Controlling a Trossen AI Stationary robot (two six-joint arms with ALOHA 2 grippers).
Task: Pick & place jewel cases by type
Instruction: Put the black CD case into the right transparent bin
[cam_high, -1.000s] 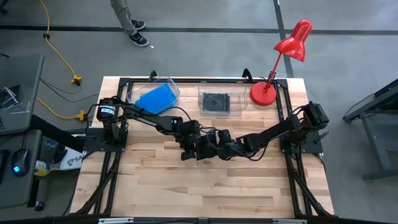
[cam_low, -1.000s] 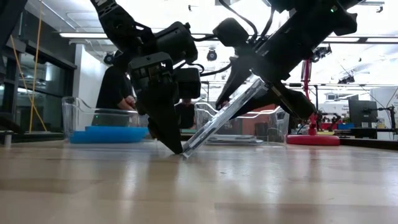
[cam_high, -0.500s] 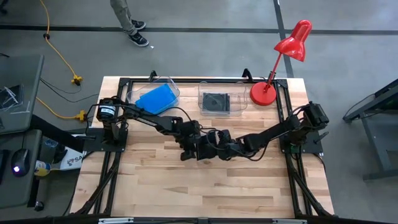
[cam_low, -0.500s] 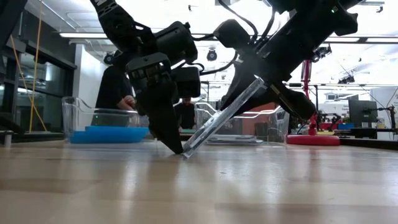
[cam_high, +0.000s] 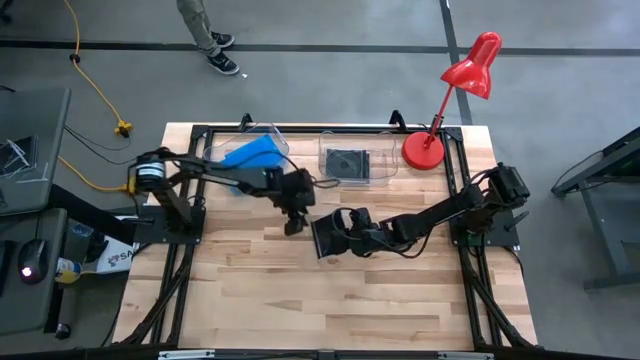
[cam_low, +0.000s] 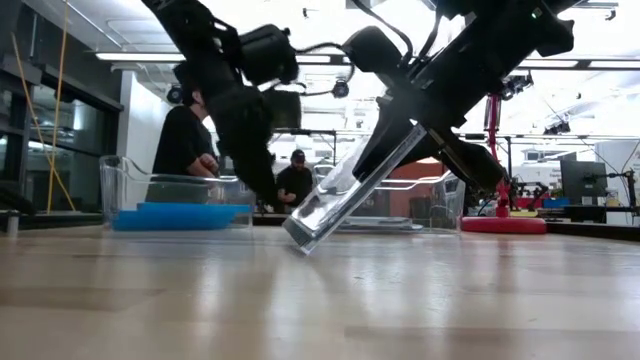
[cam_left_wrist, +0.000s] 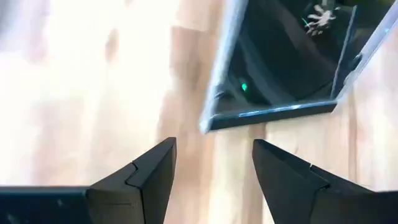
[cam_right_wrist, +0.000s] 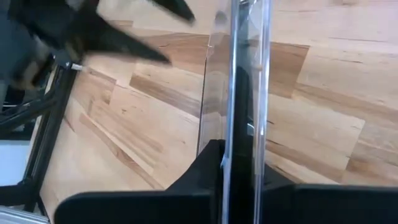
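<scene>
looking from the near edge of the table (cam_high: 300, 300), we find the right gripper (cam_high: 335, 232) at mid-table, clenched on a black jewel case (cam_low: 345, 190) and holding it tilted, its low corner just above the wood. in the right wrist view the black jewel case (cam_right_wrist: 245, 93) shows edge-on, pinched tight between the two dark fingers (cam_right_wrist: 205, 168). just beside it, a little farther back, we see the left gripper (cam_high: 293, 222) hanging over bare wood, jaws released and holding nothing; its own camera shows the parted fingertips (cam_left_wrist: 158, 165) with the tilted case (cam_left_wrist: 280, 62) ahead of them, apart from them. farther back, along the far edge, we have two clear tubs: the left tub (cam_high: 275, 135) holds a bright blue jewel case (cam_high: 250, 155), the right tub (cam_high: 385, 165) holds another black case (cam_high: 348, 163) lying flat. a red desk lamp (cam_high: 470, 65) stands at the far right corner. beyond the table, a person (cam_low: 183, 140) stands behind the blue tub in the low view.
</scene>
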